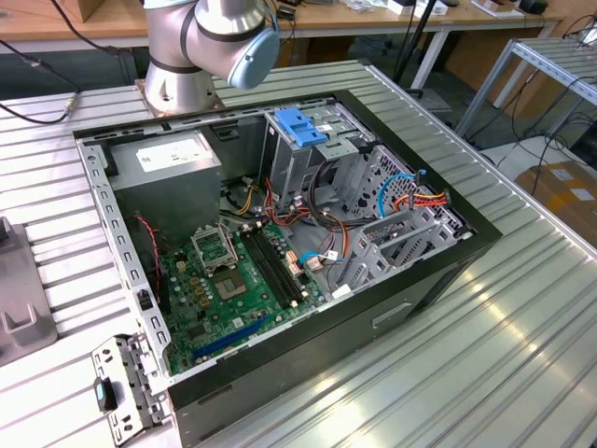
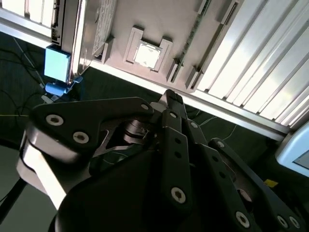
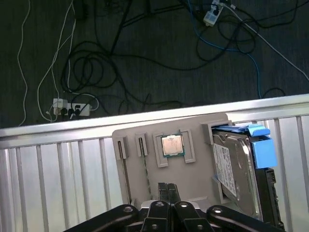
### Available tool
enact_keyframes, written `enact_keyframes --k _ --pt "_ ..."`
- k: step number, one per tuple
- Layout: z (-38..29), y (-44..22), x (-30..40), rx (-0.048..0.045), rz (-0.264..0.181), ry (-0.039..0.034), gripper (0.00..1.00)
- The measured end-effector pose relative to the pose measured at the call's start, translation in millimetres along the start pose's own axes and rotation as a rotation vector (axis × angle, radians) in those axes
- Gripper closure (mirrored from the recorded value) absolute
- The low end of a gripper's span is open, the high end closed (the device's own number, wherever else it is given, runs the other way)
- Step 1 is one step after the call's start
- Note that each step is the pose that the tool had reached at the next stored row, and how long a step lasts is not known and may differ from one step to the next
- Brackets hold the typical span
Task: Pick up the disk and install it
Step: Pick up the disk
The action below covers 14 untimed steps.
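Observation:
The disk (image 3: 235, 166) is a grey metal drive in a light-blue carrier. It stands on edge in a slot at one end of a grey tray (image 3: 193, 126). The second wrist view shows the disk (image 2: 102, 23) too, with its blue carrier end sticking out. In both wrist views my gripper (image 3: 168, 192) hangs above the tray's middle, beside the disk and apart from it. Its dark fingers (image 2: 170, 108) are pressed together with nothing between them.
The tray also holds a processor chip (image 3: 172, 144) and two memory sticks (image 3: 126, 176). Past the table edge (image 3: 58, 126) lies dark floor with loose cables. The open computer case (image 1: 280, 233) sits on the ribbed metal table, with a blue latch (image 1: 303, 126) on its drive cage.

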State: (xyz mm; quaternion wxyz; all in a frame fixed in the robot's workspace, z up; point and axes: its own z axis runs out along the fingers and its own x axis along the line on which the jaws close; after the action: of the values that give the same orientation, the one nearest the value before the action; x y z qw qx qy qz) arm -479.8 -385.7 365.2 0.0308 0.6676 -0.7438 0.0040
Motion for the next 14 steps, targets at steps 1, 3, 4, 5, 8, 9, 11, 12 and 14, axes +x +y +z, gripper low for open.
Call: enact_keyframes --k 1,3,4,5,8,9,11,12,14 --pt "0.0 0.0 0.0 0.0003 -0.005 0.0002 0.90" --pt "0.0 0.0 0.0 0.0010 -0.019 0.0007 0.90" --pt "0.0 0.0 0.0 0.0012 -0.024 0.0009 0.90" --pt "0.0 0.0 0.0 0.0015 -0.030 0.0011 0.90" --pt "0.0 0.0 0.0 0.0024 -0.047 0.0017 0.90" --pt "0.0 0.0 0.0 0.0027 -0.054 0.0019 0.90" --pt "0.0 0.0 0.0 0.0034 -0.065 0.0023 0.90" --pt "0.0 0.0 0.0 0.0036 -0.070 0.0025 0.90" --pt "0.0 0.0 0.0 0.0044 -0.084 0.0030 0.90"
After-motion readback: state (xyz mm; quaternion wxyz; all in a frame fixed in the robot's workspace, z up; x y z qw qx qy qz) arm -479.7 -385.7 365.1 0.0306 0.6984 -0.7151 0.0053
